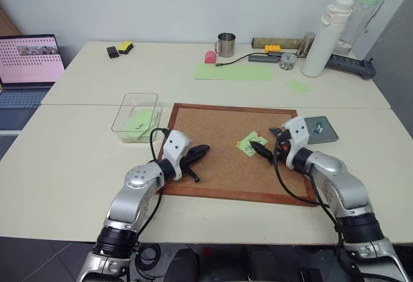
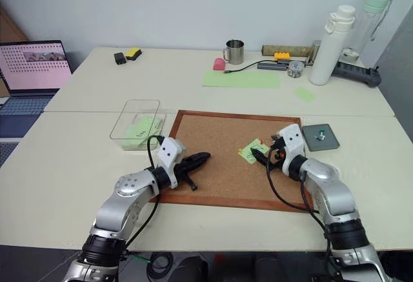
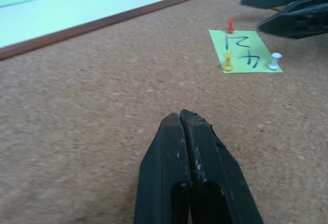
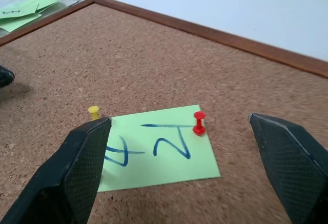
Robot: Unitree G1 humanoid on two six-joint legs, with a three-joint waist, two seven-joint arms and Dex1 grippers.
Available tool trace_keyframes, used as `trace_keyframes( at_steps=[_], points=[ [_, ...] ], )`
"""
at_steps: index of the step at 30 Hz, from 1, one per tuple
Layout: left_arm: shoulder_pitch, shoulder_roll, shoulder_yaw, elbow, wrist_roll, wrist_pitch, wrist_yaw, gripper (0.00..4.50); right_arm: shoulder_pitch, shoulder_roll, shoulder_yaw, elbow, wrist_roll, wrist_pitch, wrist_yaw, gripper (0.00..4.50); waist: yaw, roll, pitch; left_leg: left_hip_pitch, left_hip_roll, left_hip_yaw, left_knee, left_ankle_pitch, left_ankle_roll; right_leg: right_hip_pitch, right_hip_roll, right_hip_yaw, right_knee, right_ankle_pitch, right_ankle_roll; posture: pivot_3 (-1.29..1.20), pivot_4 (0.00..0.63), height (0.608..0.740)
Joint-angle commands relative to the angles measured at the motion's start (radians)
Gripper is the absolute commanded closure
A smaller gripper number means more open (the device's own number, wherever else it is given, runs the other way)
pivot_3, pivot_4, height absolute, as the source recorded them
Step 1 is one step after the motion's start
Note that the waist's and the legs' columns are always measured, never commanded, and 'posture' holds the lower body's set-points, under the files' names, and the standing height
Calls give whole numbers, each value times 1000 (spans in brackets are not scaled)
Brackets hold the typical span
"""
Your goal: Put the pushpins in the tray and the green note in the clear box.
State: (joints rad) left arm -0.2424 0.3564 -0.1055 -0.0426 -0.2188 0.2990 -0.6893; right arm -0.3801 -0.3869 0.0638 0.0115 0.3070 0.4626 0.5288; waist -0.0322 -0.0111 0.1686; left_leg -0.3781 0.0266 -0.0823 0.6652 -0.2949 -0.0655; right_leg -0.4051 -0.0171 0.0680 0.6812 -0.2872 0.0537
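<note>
Presently: green note [image 4: 154,149], pinned flat on the corkboard [image 1: 219,133] by red pushpin [image 4: 199,121] and others. Right tool [image 4: 189,167], spread wide, straddles the note, nearest. Left tool [image 3: 192,157], clenched empty, lies farther off.

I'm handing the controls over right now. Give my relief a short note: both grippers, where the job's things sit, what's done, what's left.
Left gripper: jaws shut, empty, over the brown cork board.
Right gripper: jaws wide open, straddling the light-green square note with blue writing.
The note lies on the board, pinned by a red pushpin, a yellow pushpin and a white pushpin.
Small grey square tray already holds something small; clear plastic box already holds green paper.
Left: pull three pins, tray them, box the note.
</note>
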Motion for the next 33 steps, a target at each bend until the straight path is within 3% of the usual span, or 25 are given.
trace_keyframes(
  at_steps=[1,5,7,28,33],
  points=[
    [9,9,-29,-10,26,28,8,4430,-59,24,0,64,-18,-49,18,0,0,0,0,0,0,0,0,0,0,0,0,0,0,0,0,0,150,740],
    [21,8,-51,-14,42,47,15,4430,-105,43,3,164,-37,-71,37,0,-1,2,-2,1,0,0,0,0,0,0,0,0,0,0,0,0,150,740],
    [23,7,-51,-20,37,53,13,4500,-120,49,0,193,-42,-80,45,286,0,3,-3,1,0,1,0,0,0,0,0,0,0,0,0,0,150,740],
    [-6,38,-63,-14,45,65,-23,4500,-144,34,-26,203,-73,-149,115,4413,-1,3,-3,1,0,1,0,0,0,0,0,1,0,0,0,0,150,740],
    [-8,43,-65,-17,45,76,-28,4500,-121,60,-88,73,23,-99,111,4488,-1,3,-3,1,0,1,-1,0,0,0,0,1,0,0,0,0,150,740]
  ],
)
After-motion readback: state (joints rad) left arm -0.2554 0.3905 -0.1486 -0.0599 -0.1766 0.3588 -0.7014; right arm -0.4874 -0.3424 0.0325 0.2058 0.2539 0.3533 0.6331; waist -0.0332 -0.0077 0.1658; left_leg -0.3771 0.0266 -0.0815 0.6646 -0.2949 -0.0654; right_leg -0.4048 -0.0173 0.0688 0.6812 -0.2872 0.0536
